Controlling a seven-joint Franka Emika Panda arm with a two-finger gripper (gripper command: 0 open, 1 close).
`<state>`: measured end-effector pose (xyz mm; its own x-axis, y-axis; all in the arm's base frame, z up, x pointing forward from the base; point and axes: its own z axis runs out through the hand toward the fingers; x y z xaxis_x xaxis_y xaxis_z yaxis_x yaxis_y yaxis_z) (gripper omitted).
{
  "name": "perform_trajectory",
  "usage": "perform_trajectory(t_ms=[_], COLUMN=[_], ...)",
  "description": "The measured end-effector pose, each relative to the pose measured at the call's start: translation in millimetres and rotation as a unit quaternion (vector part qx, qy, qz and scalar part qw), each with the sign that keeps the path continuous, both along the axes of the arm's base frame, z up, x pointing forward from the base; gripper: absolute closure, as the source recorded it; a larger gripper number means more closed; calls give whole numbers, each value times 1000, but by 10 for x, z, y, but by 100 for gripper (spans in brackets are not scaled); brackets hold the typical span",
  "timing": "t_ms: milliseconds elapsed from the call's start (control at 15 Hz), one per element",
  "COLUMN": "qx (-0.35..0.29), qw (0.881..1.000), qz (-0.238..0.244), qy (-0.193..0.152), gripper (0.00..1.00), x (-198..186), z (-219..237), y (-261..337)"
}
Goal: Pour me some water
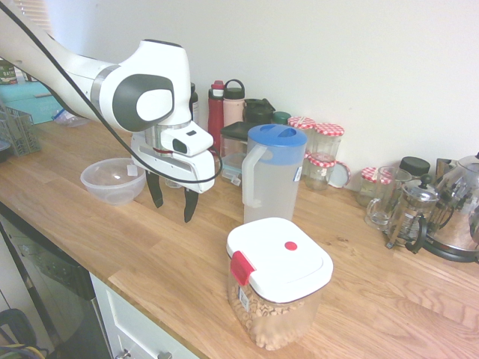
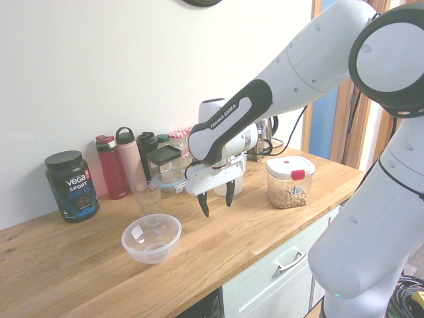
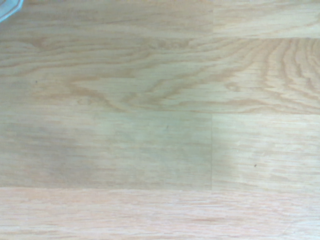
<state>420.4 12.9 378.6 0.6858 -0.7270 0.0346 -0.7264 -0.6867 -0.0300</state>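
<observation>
Hanging above bare bench (image 1: 135, 247), end effector (image 1: 173, 200): pointing straight down, fingers spread, grasping nothing. Item, pitcher (image 1: 271, 176): frosted white plastic, blue lid, standing upright on the bench, handle turned toward the end effector. Water: judged to be inside the pitcher, level not discernible. Relation: in the first exterior view the pitcher lies near, to the right of the end effector, apart from it, long axis vertical. Item, drinking glass (image 2: 148, 197): upright, on the opposite side, behind a clear bowl (image 2: 151, 238). Item, white-lidded tub (image 1: 277, 284): grain, not wanted.
</observation>
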Motion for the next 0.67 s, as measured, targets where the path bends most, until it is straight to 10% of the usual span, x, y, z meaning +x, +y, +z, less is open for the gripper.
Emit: perform_trajectory(t_ms=[333,667], qx=[-3,-5], qw=[1000,998], qz=[-1,-29], qy=[-12,-63], gripper=[0,0], x=[69,42], z=[336,1666], y=[-16,-272])
